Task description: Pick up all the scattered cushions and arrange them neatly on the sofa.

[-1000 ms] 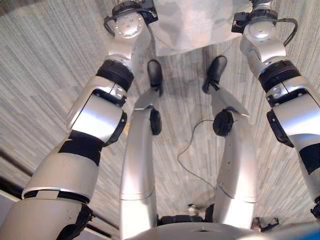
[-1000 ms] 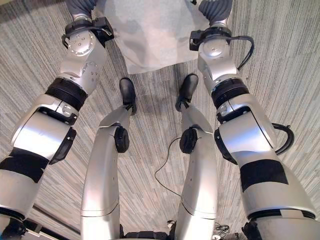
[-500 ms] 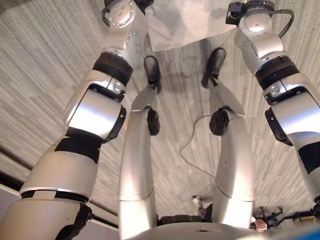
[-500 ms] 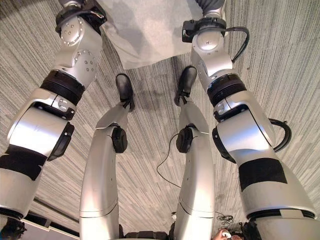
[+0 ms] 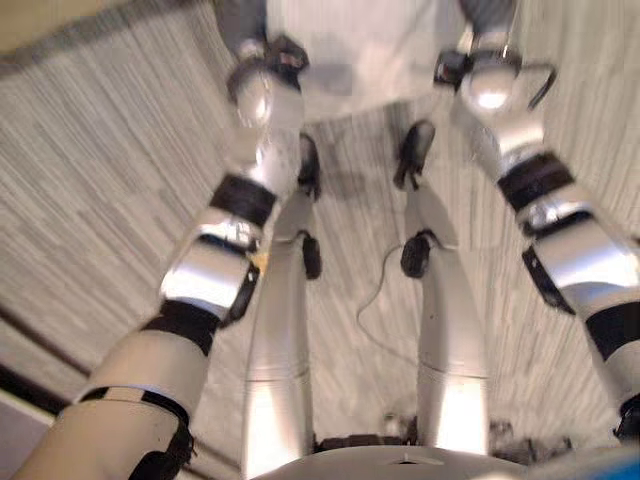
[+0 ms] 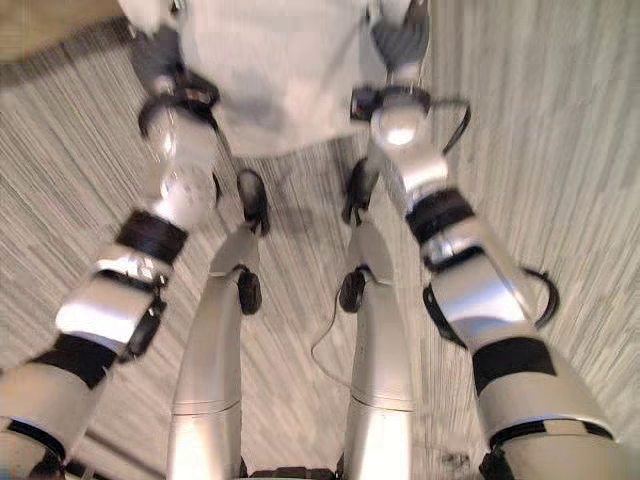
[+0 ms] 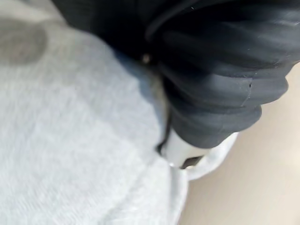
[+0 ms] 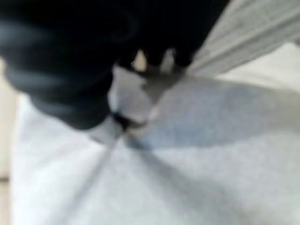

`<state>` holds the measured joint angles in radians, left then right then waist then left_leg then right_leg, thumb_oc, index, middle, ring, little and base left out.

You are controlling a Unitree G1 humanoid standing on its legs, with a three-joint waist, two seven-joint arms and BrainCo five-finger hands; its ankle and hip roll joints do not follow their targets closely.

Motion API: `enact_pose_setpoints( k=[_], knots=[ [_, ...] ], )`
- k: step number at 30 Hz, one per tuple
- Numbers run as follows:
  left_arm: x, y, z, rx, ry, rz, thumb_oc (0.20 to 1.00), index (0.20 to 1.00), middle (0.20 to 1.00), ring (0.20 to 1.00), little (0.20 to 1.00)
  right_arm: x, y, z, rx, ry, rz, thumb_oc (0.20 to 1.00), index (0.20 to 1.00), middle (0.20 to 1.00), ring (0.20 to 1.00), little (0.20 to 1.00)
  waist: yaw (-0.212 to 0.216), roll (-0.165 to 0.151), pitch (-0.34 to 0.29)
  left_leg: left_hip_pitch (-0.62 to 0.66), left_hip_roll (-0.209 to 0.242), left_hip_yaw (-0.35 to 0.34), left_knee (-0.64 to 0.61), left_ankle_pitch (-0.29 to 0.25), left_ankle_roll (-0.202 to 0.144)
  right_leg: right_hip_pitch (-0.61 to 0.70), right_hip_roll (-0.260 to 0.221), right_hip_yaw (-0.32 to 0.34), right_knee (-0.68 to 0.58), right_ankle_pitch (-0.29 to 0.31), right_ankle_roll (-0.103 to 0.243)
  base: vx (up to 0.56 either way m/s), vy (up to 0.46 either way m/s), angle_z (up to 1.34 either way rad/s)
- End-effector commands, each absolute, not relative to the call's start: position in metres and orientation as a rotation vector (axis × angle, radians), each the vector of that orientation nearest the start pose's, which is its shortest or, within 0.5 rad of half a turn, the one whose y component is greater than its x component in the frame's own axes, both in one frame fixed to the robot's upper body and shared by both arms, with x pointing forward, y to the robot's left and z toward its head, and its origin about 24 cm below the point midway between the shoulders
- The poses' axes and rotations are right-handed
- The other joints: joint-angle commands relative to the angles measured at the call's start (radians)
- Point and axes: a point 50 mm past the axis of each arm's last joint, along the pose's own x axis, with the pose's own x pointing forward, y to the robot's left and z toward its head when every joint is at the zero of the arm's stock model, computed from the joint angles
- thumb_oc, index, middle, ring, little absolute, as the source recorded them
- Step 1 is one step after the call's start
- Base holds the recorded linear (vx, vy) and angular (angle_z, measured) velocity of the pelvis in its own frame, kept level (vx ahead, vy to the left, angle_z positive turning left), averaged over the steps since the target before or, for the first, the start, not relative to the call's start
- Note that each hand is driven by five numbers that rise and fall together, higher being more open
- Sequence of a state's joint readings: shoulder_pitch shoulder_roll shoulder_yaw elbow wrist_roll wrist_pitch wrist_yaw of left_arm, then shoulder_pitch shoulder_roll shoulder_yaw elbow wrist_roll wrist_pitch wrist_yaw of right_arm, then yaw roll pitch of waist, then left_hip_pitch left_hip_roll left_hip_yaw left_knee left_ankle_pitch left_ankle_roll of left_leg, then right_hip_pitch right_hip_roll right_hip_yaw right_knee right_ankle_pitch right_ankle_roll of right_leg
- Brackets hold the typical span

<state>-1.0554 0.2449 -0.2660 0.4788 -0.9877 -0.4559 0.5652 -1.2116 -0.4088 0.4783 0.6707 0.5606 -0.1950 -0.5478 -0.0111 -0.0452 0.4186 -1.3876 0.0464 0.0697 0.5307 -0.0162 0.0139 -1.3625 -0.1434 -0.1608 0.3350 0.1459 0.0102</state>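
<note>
A light grey cushion hangs in front of me above the carpet, held between both hands. My left hand is at its left edge; in the left wrist view the thumb pinches the cushion's rim beneath the dark cover. My right hand is at its right edge. In the right wrist view the fabric creases toward the hand, whose fingers dig into it. Both arms stretch forward.
Grey striped carpet covers the floor all round. A beige band shows at the far upper left of the eye views. A beige surface lies just beyond the cushion's edge in the left wrist view.
The whole picture has shifted, so the camera has moved. The cushion is now held between both hands, and the beige band has come into view at the top left.
</note>
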Motion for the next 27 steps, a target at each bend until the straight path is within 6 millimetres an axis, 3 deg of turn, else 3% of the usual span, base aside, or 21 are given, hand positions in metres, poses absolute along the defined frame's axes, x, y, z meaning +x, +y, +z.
enact_pose_setpoints(
  k=[1,5,6,9,10,11,12,14,15,16,18,20,23,25,27],
  knots=[
    [0.349,0.067,0.308,-0.795,-0.727,-0.122,0.200,0.200,0.200,0.200,0.200,0.349,-0.039,0.346,0.046,-0.930,0.170,0.200,0.200,0.200,0.200,0.200,0.014,0.009,-0.060,0.137,-0.034,-0.191,-0.027,-0.094,-0.065,0.129,-0.026,-0.035,0.184,-0.185,0.135,-0.06,-0.022,0.00],
    [0.343,0.069,0.287,-0.809,-0.701,-0.117,0.200,0.200,0.200,0.200,0.200,0.348,-0.053,0.323,0.051,-0.908,0.161,0.200,0.200,0.200,0.200,0.200,0.016,0.002,-0.058,0.262,-0.033,-0.191,-0.108,-0.072,-0.072,0.254,-0.029,-0.050,0.115,-0.183,0.125,-0.04,-0.059,0.05],
    [0.337,0.079,0.261,-0.817,-0.674,-0.104,0.200,0.200,0.200,0.200,0.200,0.346,-0.068,0.287,0.056,-0.854,0.148,0.200,0.200,0.200,0.200,0.200,0.032,0.013,-0.077,0.432,-0.032,-0.194,-0.214,-0.041,-0.093,0.395,-0.031,-0.083,0.046,-0.176,0.123,-0.01,-0.080,0.07],
    [0.336,0.081,0.250,-0.826,-0.645,-0.105,0.200,0.200,0.200,0.200,0.200,0.344,-0.069,0.277,0.065,-0.834,0.158,0.200,0.200,0.200,0.200,0.200,0.037,0.017,-0.086,0.496,-0.029,-0.198,-0.261,-0.027,-0.096,0.444,-0.028,-0.089,0.021,-0.174,0.117,0.03,-0.054,0.08],
    [0.328,0.087,0.210,-0.899,-0.543,-0.104,0.200,0.200,0.200,0.200,0.200,0.339,-0.077,0.240,0.084,-0.750,0.161,0.200,0.200,0.200,0.200,0.200,0.057,0.027,-0.106,0.663,-0.017,-0.203,-0.347,-0.007,-0.107,0.596,-0.022,-0.126,-0.049,-0.171,0.114,-0.02,-0.116,0.02],
    [0.323,0.089,0.186,-0.887,-0.481,-0.090,0.200,0.200,0.200,0.200,0.200,0.334,-0.082,0.217,0.064,-0.695,0.165,0.200,0.200,0.200,0.200,0.200,0.066,0.030,-0.119,0.750,-0.011,-0.204,-0.386,0.042,-0.122,0.699,-0.026,-0.157,-0.103,-0.137,0.104,0.06,-0.134,0.03],
    [0.323,0.090,0.185,-0.887,-0.478,-0.087,0.200,0.200,0.200,0.200,0.200,0.334,-0.082,0.216,0.063,-0.692,0.165,0.200,0.200,0.200,0.200,0.200,0.068,0.033,-0.121,0.772,-0.003,-0.207,-0.392,0.016,-0.125,0.715,-0.018,-0.153,-0.100,-0.164,0.112,-0.04,-0.091,0.07],
    [0.318,0.089,0.162,-0.861,-0.411,-0.079,0.200,0.200,0.200,0.200,0.200,0.330,-0.087,0.192,0.058,-0.628,0.166,0.200,0.200,0.200,0.200,0.200,0.075,0.035,-0.131,0.859,-0.002,-0.206,-0.432,0.055,-0.135,0.828,-0.011,-0.178,-0.168,-0.136,0.102,0.03,-0.078,0.09],
    [0.318,0.089,0.162,-0.861,-0.411,-0.079,0.200,0.200,0.200,0.200,0.200,0.330,-0.087,0.192,0.058,-0.628,0.166,0.200,0.200,0.200,0.200,0.200,0.075,0.035,-0.130,0.860,-0.002,-0.206,-0.433,0.055,-0.135,0.829,-0.011,-0.178,-0.169,-0.136,0.102,0.15,-0.146,0.22],
    [0.311,0.092,0.140,-0.860,-0.344,-0.057,0.200,0.200,0.200,0.200,0.200,0.324,-0.090,0.170,0.073,-0.560,0.170,0.200,0.200,0.200,0.200,0.200,0.088,0.039,-0.151,0.947,0.010,-0.203,-0.462,0.066,-0.150,0.938,0.002,-0.201,-0.215,-0.142,0.098,0.16,-0.113,0.24],
    [0.305,0.094,0.123,-0.841,-0.294,-0.044,0.200,0.200,0.200,0.200,0.200,0.318,-0.093,0.151,0.080,-0.501,0.177,0.200,0.200,0.200,0.200,0.200,0.098,0.048,-0.166,1.016,0.018,-0.207,-0.475,0.079,-0.161,1.036,0.016,-0.214,-0.249,-0.154,0.089,0.19,-0.115,0.17],
    [0.302,0.092,0.113,-0.831,-0.254,-0.042,0.200,0.200,0.200,0.200,0.200,0.313,-0.099,0.137,0.094,-0.456,0.152,0.200,0.200,0.200,0.200,0.200,0.102,0.059,-0.178,1.042,0.021,-0.195,-0.443,0.129,-0.179,1.119,0.027,-0.233,-0.280,-0.167,0.081,0.14,-0.078,0.23],
    [0.300,0.092,0.107,-0.819,-0.231,-0.034,0.200,0.200,0.200,0.200,0.200,0.310,-0.101,0.128,0.106,-0.421,0.144,0.200,0.200,0.200,0.200,0.200,0.105,0.063,-0.192,1.071,0.020,-0.179,-0.417,0.137,-0.182,1.189,0.031,-0.243,-0.311,-0.180,0.073,0.11,-0.030,0.42],
    [0.295,0.093,0.099,-0.785,-0.210,-0.033,0.200,0.200,0.200,0.200,0.200,0.305,-0.108,0.111,0.104,-0.358,0.129,0.200,0.200,0.200,0.200,0.200,0.102,0.059,-0.226,1.110,-0.014,-0.151,-0.405,0.102,-0.161,1.267,0.025,-0.268,-0.339,-0.186,0.078,0.17,-0.005,0.23],
    [0.293,0.093,0.093,-0.774,-0.186,-0.030,0.200,0.200,0.200,0.200,0.200,0.302,-0.117,0.101,0.099,-0.321,0.100,0.200,0.200,0.200,0.200,0.200,0.098,0.058,-0.257,1.115,-0.028,-0.079,-0.446,0.090,-0.135,1.308,0.024,-0.286,-0.346,-0.194,0.083,0.14,0.027,0.21]
  ],
)
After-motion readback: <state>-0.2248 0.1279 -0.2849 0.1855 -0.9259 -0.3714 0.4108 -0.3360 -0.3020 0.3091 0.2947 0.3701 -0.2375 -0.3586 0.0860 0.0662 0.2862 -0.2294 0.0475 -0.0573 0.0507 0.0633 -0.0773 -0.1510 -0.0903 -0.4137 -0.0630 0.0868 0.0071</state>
